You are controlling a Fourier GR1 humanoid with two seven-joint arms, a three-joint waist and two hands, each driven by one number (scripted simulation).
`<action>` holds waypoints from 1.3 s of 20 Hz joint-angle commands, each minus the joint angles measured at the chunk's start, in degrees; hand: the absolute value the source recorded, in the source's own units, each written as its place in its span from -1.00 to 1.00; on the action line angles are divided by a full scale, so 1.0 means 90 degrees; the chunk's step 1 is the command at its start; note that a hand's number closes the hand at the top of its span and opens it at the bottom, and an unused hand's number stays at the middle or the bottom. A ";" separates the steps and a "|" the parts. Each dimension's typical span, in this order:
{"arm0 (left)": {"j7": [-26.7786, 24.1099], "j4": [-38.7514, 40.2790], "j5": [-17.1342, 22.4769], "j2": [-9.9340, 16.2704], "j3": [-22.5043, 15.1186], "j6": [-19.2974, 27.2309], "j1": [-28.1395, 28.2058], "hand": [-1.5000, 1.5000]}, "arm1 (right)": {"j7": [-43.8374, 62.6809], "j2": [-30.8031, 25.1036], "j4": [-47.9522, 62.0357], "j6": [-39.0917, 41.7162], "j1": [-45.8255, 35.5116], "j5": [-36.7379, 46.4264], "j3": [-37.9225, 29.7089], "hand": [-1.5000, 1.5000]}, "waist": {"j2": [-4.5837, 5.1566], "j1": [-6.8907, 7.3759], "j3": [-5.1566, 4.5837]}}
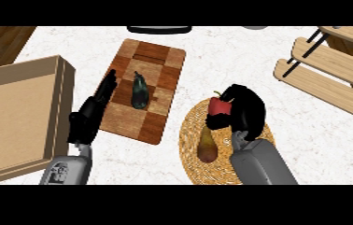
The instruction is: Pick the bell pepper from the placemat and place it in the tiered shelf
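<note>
At the far left, a shallow cardboard box (27,112) is lying on the pale speckled surface (228,51). Just beside it, the left hand (88,116) is resting with its fingers (105,86) stretched out straight and holding nothing, their tips lying along the left edge of the wooden cutting board (144,88). A dark eggplant (140,92) is lying lengthwise near the middle of that board. To the right, a round woven placemat (193,163) is sitting on the surface, and a yellow-brown pear (205,145) is lying on its left part. The right hand (247,112) is reaching over the placemat's upper half, its fingers (218,122) curling round the red bell pepper (221,106), which is showing at the hand's left side with its stem pointing up in the view; whether the pepper is touching the mat cannot be told. Well apart, at the upper right corner, the light wooden tiered shelf (324,72) is standing with its slats and black legs showing.
</note>
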 commanded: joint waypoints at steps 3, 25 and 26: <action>0.0101 0.0048 0.0099 0.0084 0.0101 -0.0113 -0.0112 0.00 | 0.0966 0.0034 -0.0462 -0.1118 -0.0879 0.0379 0.0190 1.00 | -0.0017 -0.0046 -0.0004; -0.0001 -0.0136 0.0101 0.0127 0.0132 -0.0137 0.0179 0.00 | 0.1565 -0.0292 -0.1928 0.1813 -0.2676 0.3455 -0.1593 1.00 | -0.0026 -0.0092 -0.0006; -0.0013 -0.0038 -0.0050 0.0040 0.0061 0.0010 0.0083 0.00 | 0.1531 -0.0354 -0.2277 0.2428 -0.3121 0.3307 -0.1822 1.00 | -0.0037 -0.0129 -0.0007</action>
